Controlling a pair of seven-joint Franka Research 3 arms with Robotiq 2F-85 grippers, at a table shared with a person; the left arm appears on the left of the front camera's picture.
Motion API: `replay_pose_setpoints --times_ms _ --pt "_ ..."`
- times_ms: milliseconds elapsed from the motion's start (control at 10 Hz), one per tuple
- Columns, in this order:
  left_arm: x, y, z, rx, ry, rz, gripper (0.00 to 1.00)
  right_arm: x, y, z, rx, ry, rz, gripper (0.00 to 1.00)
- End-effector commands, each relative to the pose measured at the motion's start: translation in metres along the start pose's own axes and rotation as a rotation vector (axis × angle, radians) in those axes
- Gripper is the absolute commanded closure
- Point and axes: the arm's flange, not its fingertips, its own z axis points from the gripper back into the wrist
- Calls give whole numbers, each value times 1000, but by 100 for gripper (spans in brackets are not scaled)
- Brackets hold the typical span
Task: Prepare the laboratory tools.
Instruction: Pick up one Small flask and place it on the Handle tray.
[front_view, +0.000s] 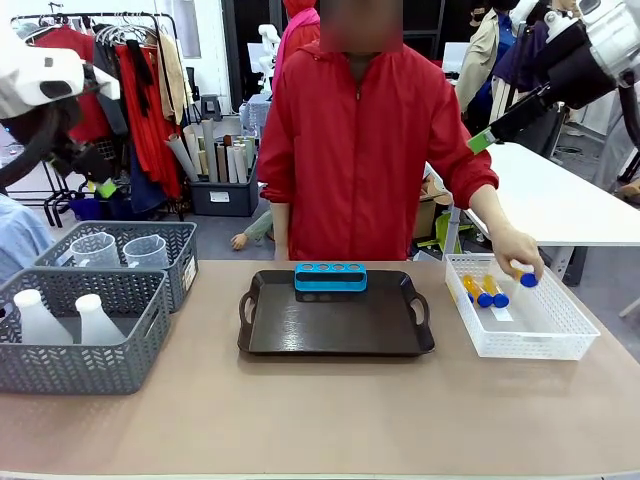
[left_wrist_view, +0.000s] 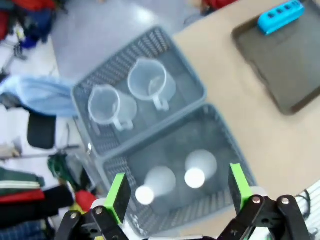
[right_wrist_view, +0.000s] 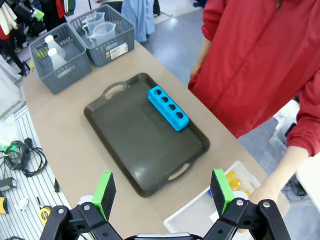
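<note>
The left gripper (left_wrist_view: 178, 192) hangs high over the table's (front_view: 320, 420) left edge. It points down at a slant, with its jaws spread wide and nothing between them. Framed between its green pads (left_wrist_view: 117, 197), but well below them, two conical flasks (left_wrist_view: 200, 170) stand upright in the nearer grey mesh basket (left_wrist_view: 230, 150) at the table's near left corner. Two measuring jugs (left_wrist_view: 150, 85) sit in the second mesh basket (left_wrist_view: 187, 65) just behind it.

The blue rack (front_view: 330, 277) lies along the far edge of the dark tray (front_view: 335, 335) at the table's middle. The right gripper (right_wrist_view: 162, 191), also spread open and empty, is raised above the table's right side and looks down on the tray.

By the right edge, amber tubes (front_view: 488, 292) lie in the white lattice basket (front_view: 560, 335). There the person's hand (front_view: 518, 252) holds one blue-capped tube (front_view: 526, 278).
</note>
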Motion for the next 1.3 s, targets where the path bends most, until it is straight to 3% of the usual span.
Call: replay_pose_setpoints --times_ms 0,200,400,500,900,1000,1200 --pt "-9 -16 -4 40 67 139 0 0 -1 0 12 -10 1 0" --pt "-24 -15 -24 32 150 207 0 0 -1 0 12 -10 1 0" --pt "-25 -18 -35 11 86 183 0 0 -1 0 12 -10 1 0" --pt "-24 -15 -30 11 145 197 0 0 -1 0 12 -10 1 0" --pt "-25 -18 -33 8 139 197 0 0 -1 0 12 -10 1 0" --pt "-30 -12 -48 -35 215 233 0 0 -1 0 12 -10 1 0" --pt "-47 -10 -69 -68 256 328 0 0 -1 0 12 -10 1 0"
